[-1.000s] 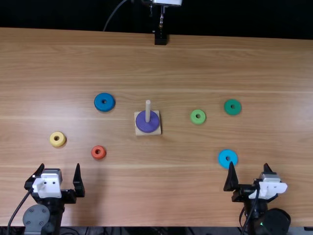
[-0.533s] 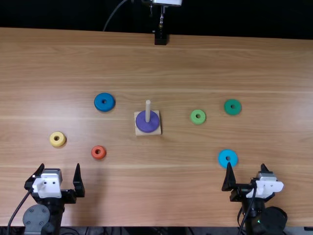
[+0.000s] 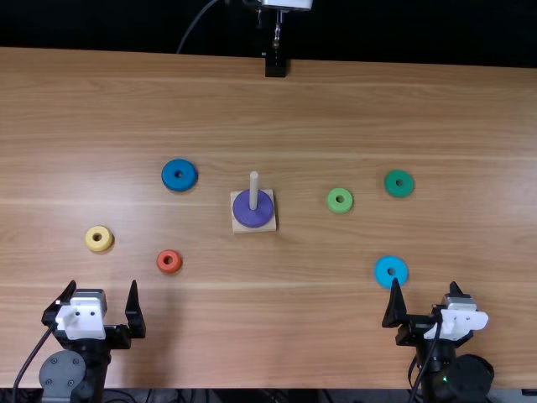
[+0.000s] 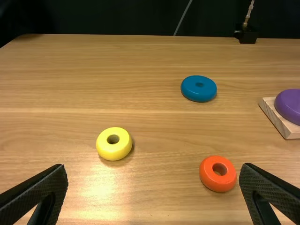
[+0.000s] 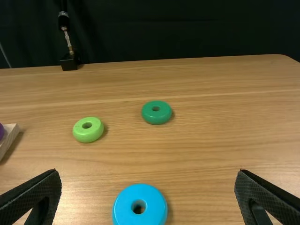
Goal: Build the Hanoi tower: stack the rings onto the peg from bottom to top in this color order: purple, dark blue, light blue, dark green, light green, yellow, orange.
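Top view, clock around base [image 3: 238, 227]: left gripper [image 3: 103, 284] 8 o'clock, right gripper [image 3: 424, 284] 4, both spread wide. Base's got purple ring [image 3: 253, 220] on peg [image 3: 253, 186]. Loose rings: dark blue [image 3: 168, 175] 10, light blue [image 3: 381, 269] 4, dark green [image 3: 390, 180] 3, light green [image 3: 331, 200] 3 but closer, yellow [image 3: 91, 239] 9, orange [image 3: 161, 262] 8.

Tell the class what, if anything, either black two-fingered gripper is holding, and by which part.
Nothing is held: the left gripper and the right gripper both stand open. The round light blue ring near the right one lies ungripped.
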